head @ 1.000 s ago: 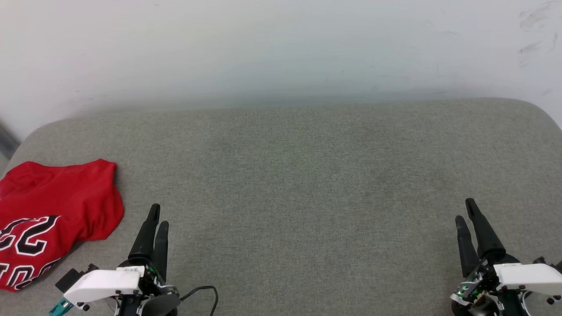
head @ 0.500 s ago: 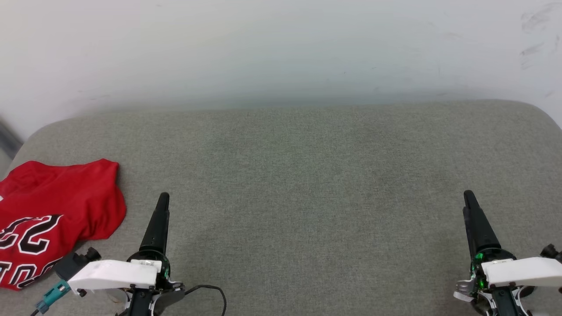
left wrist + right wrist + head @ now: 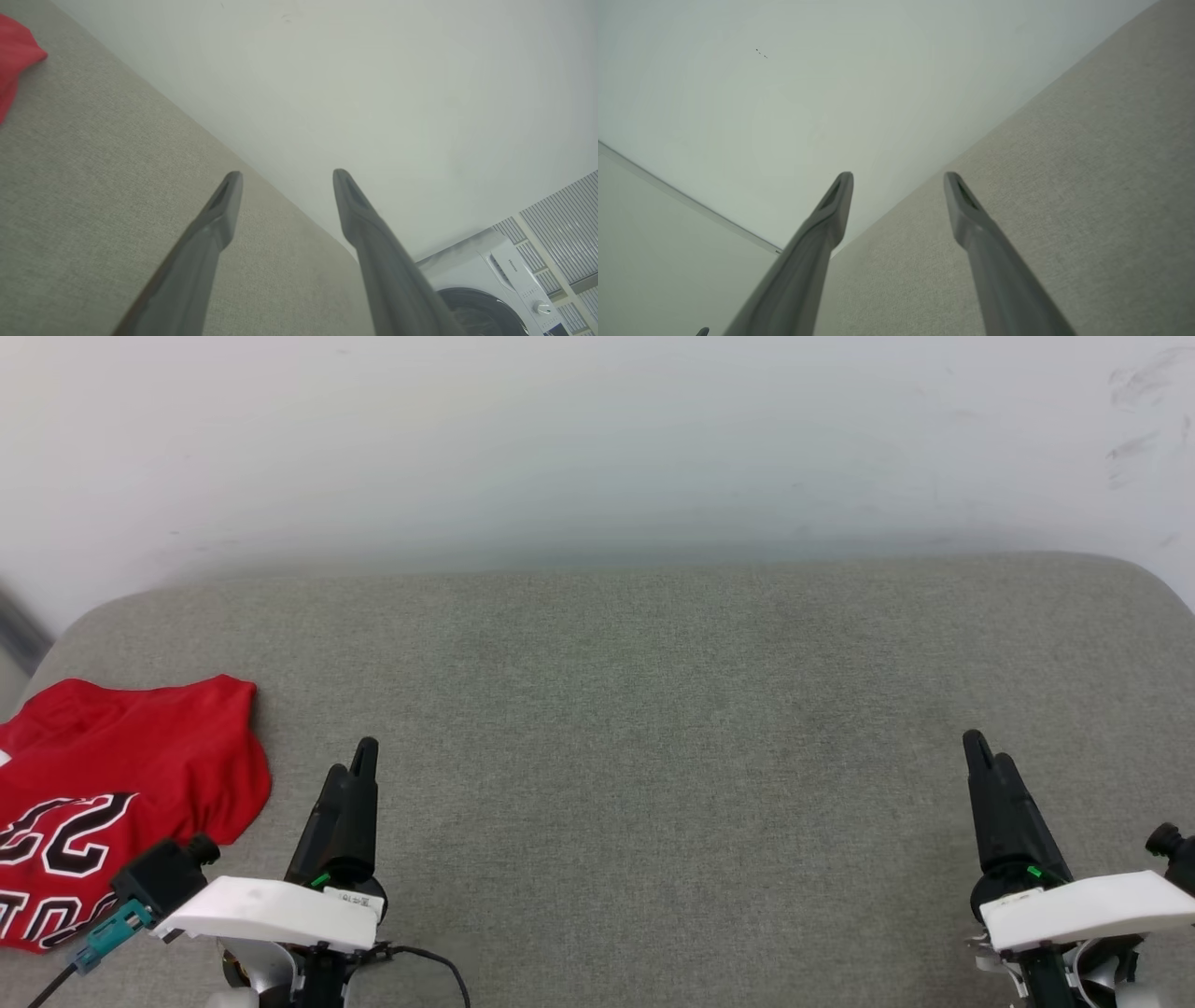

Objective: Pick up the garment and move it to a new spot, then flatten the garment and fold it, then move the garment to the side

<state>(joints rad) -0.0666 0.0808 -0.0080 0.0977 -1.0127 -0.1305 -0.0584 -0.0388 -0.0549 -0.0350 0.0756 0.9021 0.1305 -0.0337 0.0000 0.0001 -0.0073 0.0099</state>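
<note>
Pick-up step appears pending: red jersey T-shirt (image 3: 121, 784) lies crumpled on grey fabric cushion (image 3: 653, 691). Left gripper (image 3: 286, 173) and right gripper (image 3: 896, 175) stand wide, empty. Next, probably: reach left, pinch the T-shirt.

head camera looks forward and down over the grey cushion (image 3: 653, 709) to the white wall (image 3: 597, 429) — the 2 wrist cameras sit low and rolled, close over that same cushion, facing that wall too.

Grey cushion (image 3: 653, 709), white wall (image 3: 597, 429), washing machine (image 3: 490, 280)
</note>
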